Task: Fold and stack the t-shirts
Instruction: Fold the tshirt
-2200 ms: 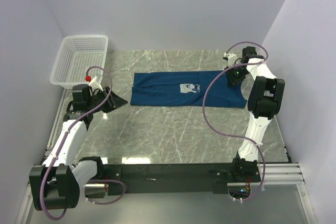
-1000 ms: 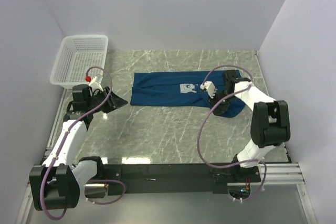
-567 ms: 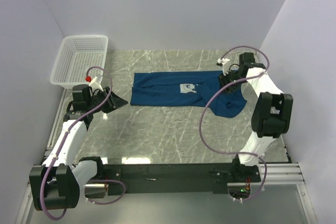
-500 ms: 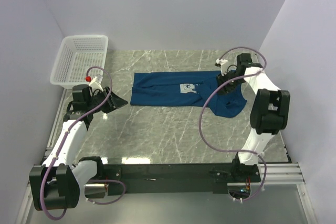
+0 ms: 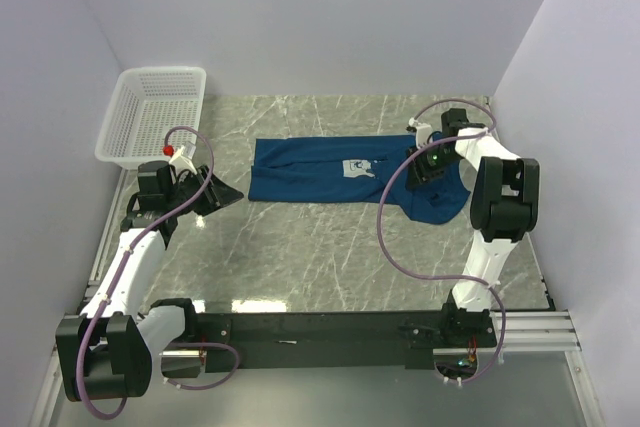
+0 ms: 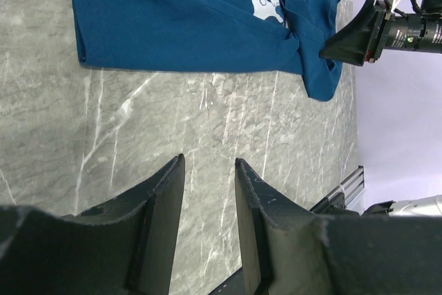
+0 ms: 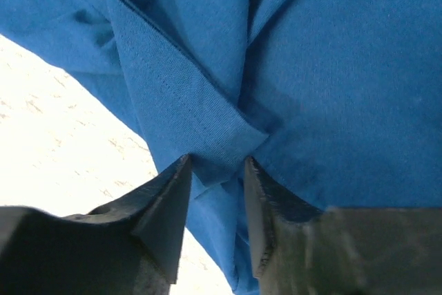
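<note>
The dark blue t-shirt [image 5: 300, 172] lies folded into a long strip on the far half of the counter [image 5: 320, 247] — its right end bunched. The jaws of the right gripper [image 7: 215, 162] are parted astride a hem fold; those of the left gripper [image 6: 209, 164] are held apart, empty.

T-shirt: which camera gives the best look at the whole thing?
The top external view: the dark blue t-shirt shows nearly whole, folded into a long strip. The left wrist view cuts off one edge; the right wrist view shows just a close-up fold of cloth.
</note>
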Tool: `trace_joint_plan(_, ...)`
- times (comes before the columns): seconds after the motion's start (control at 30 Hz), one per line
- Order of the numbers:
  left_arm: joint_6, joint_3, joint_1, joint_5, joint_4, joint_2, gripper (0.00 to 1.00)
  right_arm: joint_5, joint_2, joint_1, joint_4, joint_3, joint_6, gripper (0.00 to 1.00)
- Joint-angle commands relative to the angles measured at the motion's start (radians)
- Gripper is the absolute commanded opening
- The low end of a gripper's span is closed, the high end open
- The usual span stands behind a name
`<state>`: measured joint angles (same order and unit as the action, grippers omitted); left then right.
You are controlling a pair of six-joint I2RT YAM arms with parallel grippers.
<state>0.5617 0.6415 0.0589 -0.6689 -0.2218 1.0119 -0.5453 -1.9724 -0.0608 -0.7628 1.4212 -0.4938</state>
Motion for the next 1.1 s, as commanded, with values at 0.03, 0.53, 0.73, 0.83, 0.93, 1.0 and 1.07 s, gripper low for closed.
trace_joint_plan(0.03,-0.013,-0.002,0.005,-0.024,0.039,-0.010,0.41,-0.036,-0.008,0.001,0.026,0.051,0.034,0.38)
trace_joint_plan(0.53,-0.011,-0.002,0.007,-0.024,0.041,-0.009,0.41,0.070,0.044,0.001,0.068,0.104,0.021,0.08)
trace_joint_plan(0.73,-0.011,-0.003,0.007,-0.024,0.039,-0.010,0.41,0.097,0.027,0.001,0.083,0.145,0.027,0.13)
trace_joint_plan(0.83,-0.013,-0.002,0.007,-0.024,0.041,-0.006,0.41,0.113,0.009,0.001,0.091,0.166,0.024,0.13)
trace_joint_plan(0.93,-0.013,0.000,0.007,-0.023,0.039,-0.006,0.41,0.128,-0.019,0.000,0.094,0.194,0.021,0.13)
trace_joint_plan(1.0,-0.013,-0.002,0.007,-0.021,0.038,-0.006,0.41,0.136,-0.032,0.000,0.099,0.214,0.021,0.13)
trace_joint_plan(1.07,-0.013,-0.002,0.007,-0.023,0.039,-0.003,0.41,0.151,-0.054,0.001,0.103,0.228,0.023,0.13)
